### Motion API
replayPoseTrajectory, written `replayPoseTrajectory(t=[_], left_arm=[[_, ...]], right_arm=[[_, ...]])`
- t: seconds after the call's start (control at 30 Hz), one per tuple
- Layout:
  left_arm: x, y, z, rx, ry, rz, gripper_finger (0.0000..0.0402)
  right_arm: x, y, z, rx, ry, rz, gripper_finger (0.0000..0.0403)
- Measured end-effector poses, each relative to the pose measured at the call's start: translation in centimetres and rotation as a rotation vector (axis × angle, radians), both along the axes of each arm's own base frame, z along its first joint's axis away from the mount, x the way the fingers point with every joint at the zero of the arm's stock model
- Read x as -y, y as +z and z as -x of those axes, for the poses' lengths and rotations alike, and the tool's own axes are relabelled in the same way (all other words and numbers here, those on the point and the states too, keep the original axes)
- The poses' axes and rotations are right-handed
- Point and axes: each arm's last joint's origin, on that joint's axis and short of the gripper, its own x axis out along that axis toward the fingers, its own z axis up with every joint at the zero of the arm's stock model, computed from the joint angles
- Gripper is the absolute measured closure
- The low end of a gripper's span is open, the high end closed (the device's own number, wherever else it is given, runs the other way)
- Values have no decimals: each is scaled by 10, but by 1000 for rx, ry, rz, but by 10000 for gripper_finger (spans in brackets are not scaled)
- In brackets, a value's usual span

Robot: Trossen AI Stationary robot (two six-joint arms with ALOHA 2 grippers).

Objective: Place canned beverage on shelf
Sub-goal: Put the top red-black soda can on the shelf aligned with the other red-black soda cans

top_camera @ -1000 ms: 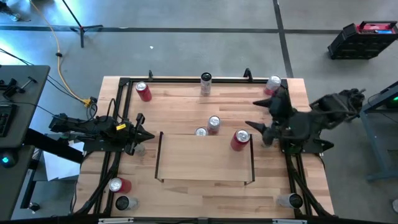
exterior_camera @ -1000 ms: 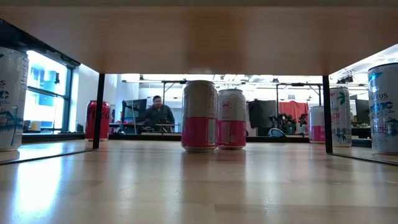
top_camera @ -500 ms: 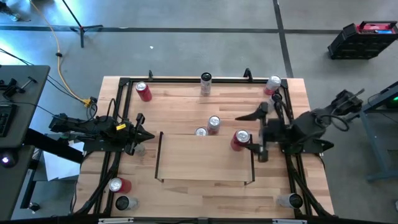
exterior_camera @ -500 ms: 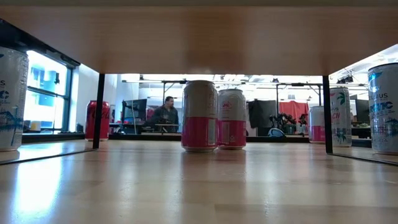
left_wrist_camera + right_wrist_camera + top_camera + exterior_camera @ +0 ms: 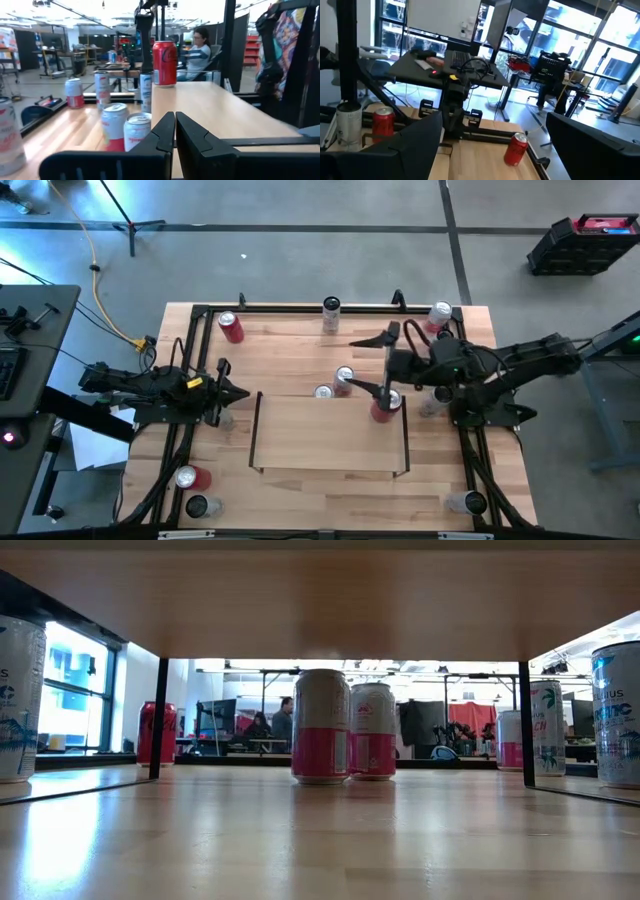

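A red can [image 5: 385,404] stands upright at the far right corner of the shelf [image 5: 330,435], and shows in the left wrist view too [image 5: 164,63]. Two pink-and-white cans [image 5: 343,378] [image 5: 323,392] stand on the table just beyond the shelf's far rail, and appear in the low view as well [image 5: 321,725]. My right gripper [image 5: 369,365] hovers open above these cans, pointing toward the table's left; one finger is beside the red can's top, the other farther back. My left gripper [image 5: 236,392] [image 5: 175,116] waits shut at the table's left side.
More cans stand around the table: a red one [image 5: 230,327] far left, one [image 5: 331,310] at the far middle, a pink one [image 5: 438,315] far right, two [image 5: 190,477] near left and one [image 5: 468,502] near right. A black frame [image 5: 300,307] edges the tabletop.
My right gripper has swung from the table's right edge toward the left and has rolled, staying open. It now hangs over the red can and the pink cans. No can has moved.
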Motion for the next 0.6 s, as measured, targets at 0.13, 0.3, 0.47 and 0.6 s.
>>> replayPoseTrajectory(t=[0.13, 0.3, 0.47, 0.6], left_arm=[[0, 5, 1, 54, -16, 3, 396], [-5, 28, 6, 159, 115, 73, 396], [-15, 48, 11, 110, 456, 105, 396], [-18, 58, 9, 35, 638, 102, 387]], right_arm=[[5, 1, 1, -5, 10, 52, 59], [3, -1, 6, -60, 25, 141, 59], [-2, -13, 8, -180, 53, 162, 59], [-9, -18, 11, -229, 85, 135, 59]])
